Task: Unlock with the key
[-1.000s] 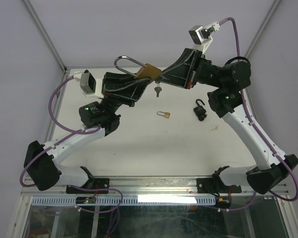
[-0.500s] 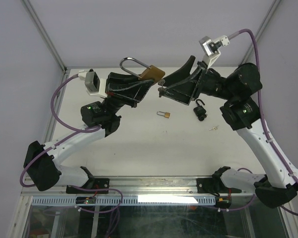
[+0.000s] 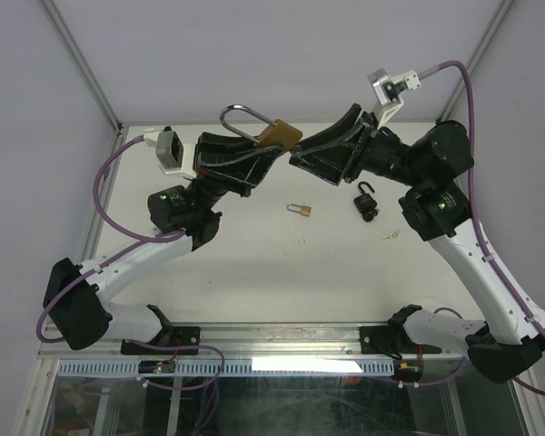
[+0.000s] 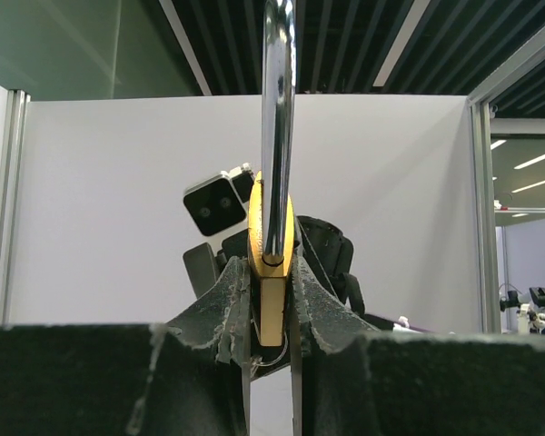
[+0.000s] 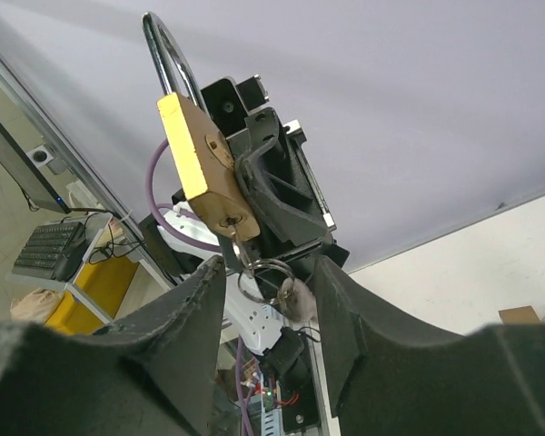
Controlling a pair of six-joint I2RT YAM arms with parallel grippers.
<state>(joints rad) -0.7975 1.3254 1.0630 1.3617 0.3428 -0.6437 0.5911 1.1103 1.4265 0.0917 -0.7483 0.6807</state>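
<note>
The right gripper (image 5: 271, 265) has its fingers spread on either side of the silver key (image 5: 242, 243) and its ring, which hang from the underside of the large brass padlock with a steel shackle (image 5: 200, 163), raised above the far middle of the white table (image 3: 282, 272). The left gripper (image 4: 271, 313) holds that padlock's body between its black fingers, the shackle sticking up. Below on the table lie a small brass padlock (image 3: 300, 210), a black padlock (image 3: 367, 202) to its right, and a loose small key (image 3: 391, 234) nearer.
</note>
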